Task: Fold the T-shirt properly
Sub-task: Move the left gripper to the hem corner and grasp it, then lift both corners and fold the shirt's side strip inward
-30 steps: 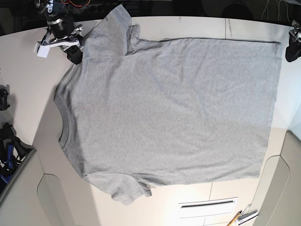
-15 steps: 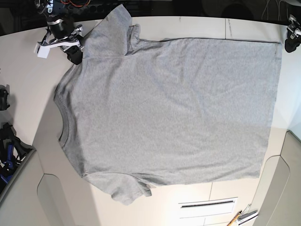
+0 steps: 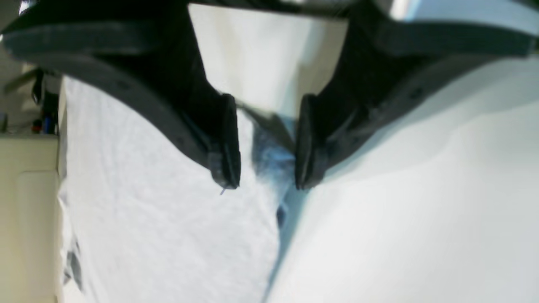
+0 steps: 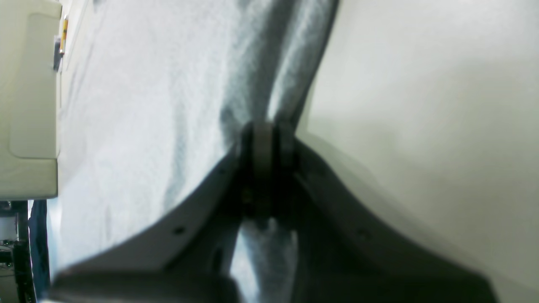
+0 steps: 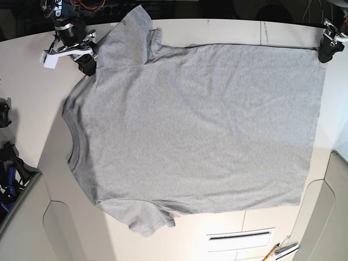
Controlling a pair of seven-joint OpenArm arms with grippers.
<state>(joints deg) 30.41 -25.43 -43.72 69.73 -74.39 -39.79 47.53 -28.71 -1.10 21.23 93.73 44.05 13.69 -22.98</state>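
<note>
Over the last second the left gripper (image 5: 327,53) has travelled along the far right edge of the worktop (image 5: 228,30) toward the back — from a spot beside the hem it has come up to the shirt's back hem corner. The right gripper (image 5: 86,61) has not shifted. That reads as the left arm lining up on the corner that matches the shoulder the right arm already has, so the first fold has not begun.

The T-shirt (image 5: 196,130) lies spread flat on the worktop, plain side up, collar toward the base view's left and hem toward its right. The right gripper is clamped tight on a ridge of T-shirt cloth at the back shoulder, by the sleeve seam — its wrist view shows the fabric pinched between the pads. The left gripper stands well apart and holds nothing; the hem edge runs beneath the gap between its fingers (image 3: 225,143), not yet between them.
</note>
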